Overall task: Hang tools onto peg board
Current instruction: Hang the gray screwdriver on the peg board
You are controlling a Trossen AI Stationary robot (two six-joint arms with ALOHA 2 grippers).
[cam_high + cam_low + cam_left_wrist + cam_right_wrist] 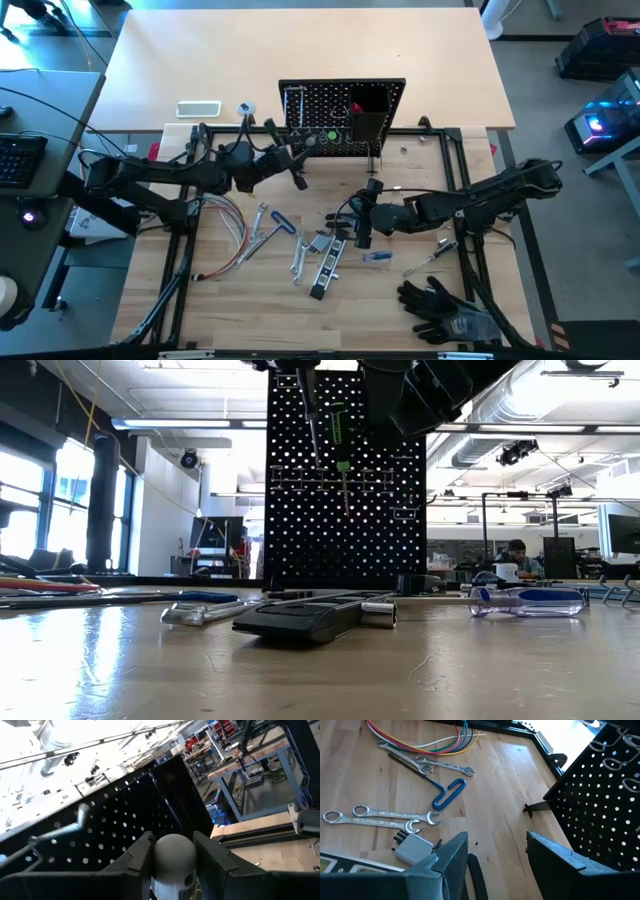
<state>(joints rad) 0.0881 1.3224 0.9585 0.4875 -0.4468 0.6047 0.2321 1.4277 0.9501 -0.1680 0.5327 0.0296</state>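
Left pincer [172, 857] pinches a grey round-ended tool handle [173, 852] at the black perforated peg board [125, 820]; right pincer [495, 855] spread.

A pale wooden counter [300, 50] stands on a grey floor [560, 110], with a keyboard [20, 160] on a dark desk beside it. Beyond lies an open workshop: tall bright windows [20, 500], white ceiling ducts [520, 390], strip lights [185, 423], and a person [516, 553] seated far off.
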